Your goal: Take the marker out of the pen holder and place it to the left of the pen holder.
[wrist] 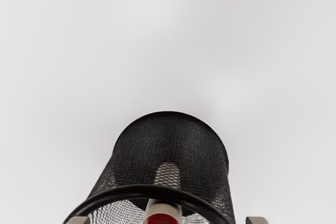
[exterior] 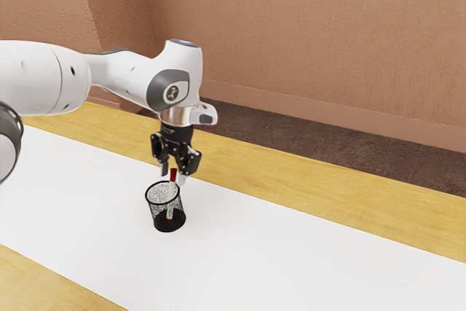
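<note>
Brown textured walls [exterior: 291,41] stand beyond the work area, with a strip of dark floor [exterior: 328,158] running between them and the wooden counter [exterior: 349,194]. A white covering [exterior: 306,253] lies along the counter, with bare wood bordering it on both long sides.

Claw [exterior: 173,175]: pointing down, open, its two fingers parted and holding nothing. It is positioned above the pen holder [exterior: 167,224], nearer the covering's far edge than its near one.

Marker [exterior: 172,189]: inside the pen holder, on end with a slight lean, its red end projecting above the rim and sitting between the parted fingertips. In the wrist view, space is noted between the red end and the fingertip on either side.

Pen holder: black mesh, round, upright on the white covering, directly below the claw. The rim lies beneath the fingertips.

Room for movement: from the claw, white covering extends toward the exterior view's left and, at greater length, toward its right. The near edge of the covering lies well apart from the claw, past the pen holder.
</note>
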